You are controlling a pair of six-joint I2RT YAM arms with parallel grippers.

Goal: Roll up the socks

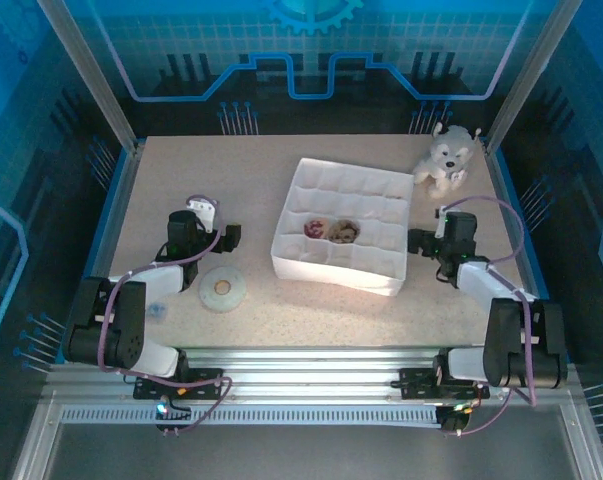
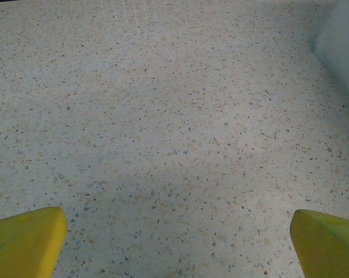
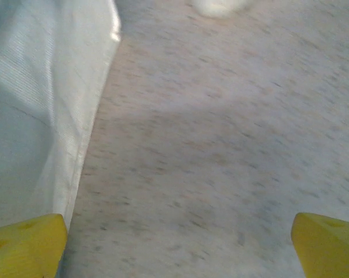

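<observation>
Item: socks point(image 1: 343, 233) lodged, seemingly bundled, in adjoining box point(image 1: 353, 169) compartments | left gripper point(image 2: 177, 243) jaws spread over table point(image 2: 162, 116) | right gripper point(image 3: 177, 243) jaws spread beside box's right wall | retreat advised clear of wall.

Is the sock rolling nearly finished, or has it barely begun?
Looks nearly finished. The red-toned sock and the brown sock sit bundled in neighbouring compartments of the white box. Nothing is in hand: the left gripper and right gripper are open and empty. Little seems left, though the rolls are too small to judge.
</observation>
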